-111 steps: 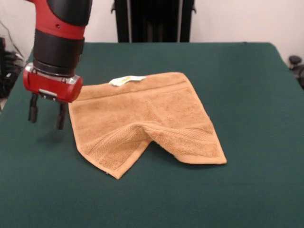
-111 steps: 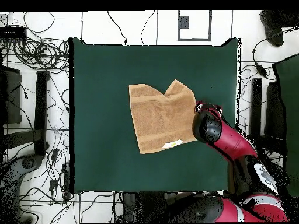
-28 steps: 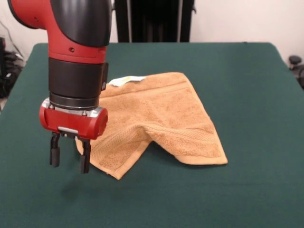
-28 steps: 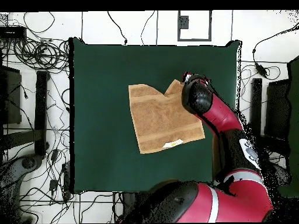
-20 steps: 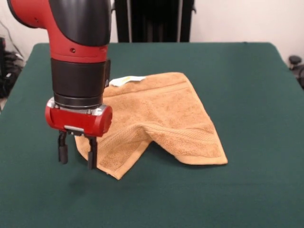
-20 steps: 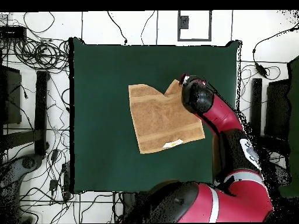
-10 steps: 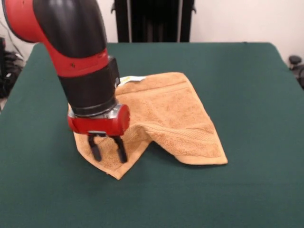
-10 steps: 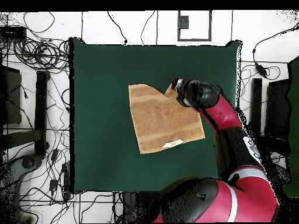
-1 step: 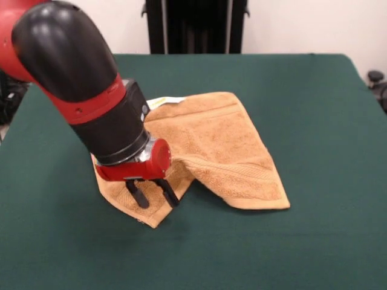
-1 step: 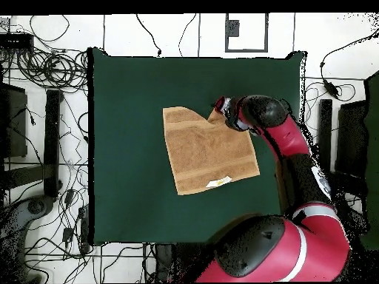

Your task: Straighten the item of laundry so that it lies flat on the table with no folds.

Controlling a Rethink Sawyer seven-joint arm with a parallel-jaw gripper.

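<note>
Arm tilted in from the left of the front view, gripper (image 9: 152,197) low over the towel's (image 9: 208,142) near folded corner (image 9: 152,219), fingers spread with a clear gap — nothing pinched. Tips look at or just above the cloth; can't tell if they touch.

Towel sits mid-table (image 9: 314,96), slightly toward the front-view left. Far edge lies flat, white tag (image 9: 164,101) near its middle. Near edge is buckled: a raised ridge (image 9: 184,162) runs in from a V-shaped notch between the left flap and the right corner (image 9: 279,204).

Risks, as I judge them: closing on both layers of the flap just drags the fold along; a shallow bite at the hem slips out — terry is thick, limp; pulling toward the tilt could bunch the ridge more, not flatten it.
</note>
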